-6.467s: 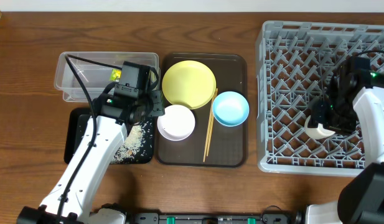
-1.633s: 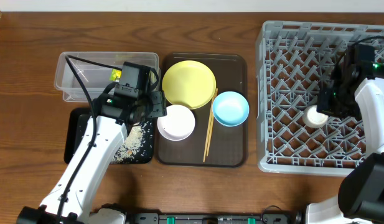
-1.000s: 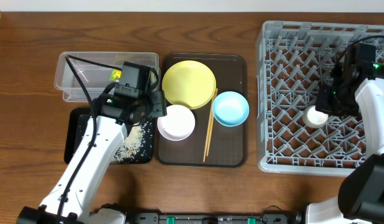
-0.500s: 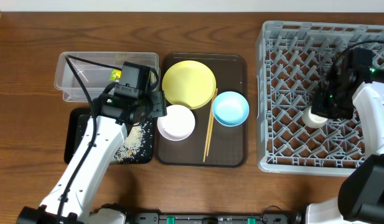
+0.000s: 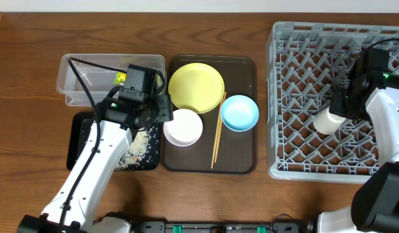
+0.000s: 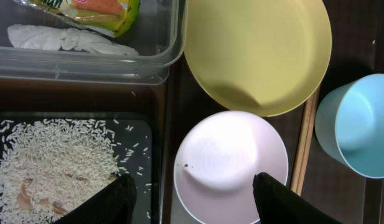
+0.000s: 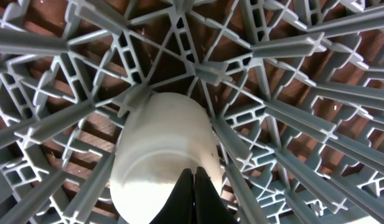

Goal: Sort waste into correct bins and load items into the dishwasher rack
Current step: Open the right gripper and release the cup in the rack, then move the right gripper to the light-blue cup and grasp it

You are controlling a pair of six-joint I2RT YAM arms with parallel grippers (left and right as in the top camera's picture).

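Observation:
The pale cup (image 5: 326, 121) (image 7: 160, 137) lies tilted on its side among the pegs of the grey dishwasher rack (image 5: 302, 84) (image 7: 291, 46). My right gripper (image 5: 340, 110) (image 7: 194, 177) is shut, its joined tips against the cup's wall. My left gripper (image 5: 161, 109) (image 6: 192, 202) hangs open over the left rim of the white bowl (image 5: 183, 127) (image 6: 229, 162). The yellow plate (image 5: 196, 86) (image 6: 257, 50), blue bowl (image 5: 239, 112) (image 6: 360, 130) and chopsticks (image 5: 217, 136) (image 6: 304, 149) rest nearby. The wrapper (image 6: 98, 9) and paper scrap (image 6: 67, 40) lie in the clear tub (image 5: 83, 77). Rice (image 6: 48, 162) lies in the black tray (image 5: 79, 139).
The plate, both bowls and the chopsticks sit on a dark-brown serving tray (image 5: 241, 155) in the middle of the wooden table. The clear tub and the black tray stand left of it, the rack to its right.
The right gripper has drawn back up and to the right in the rack, and the cup has tipped from upright onto its side. The left arm has not moved.

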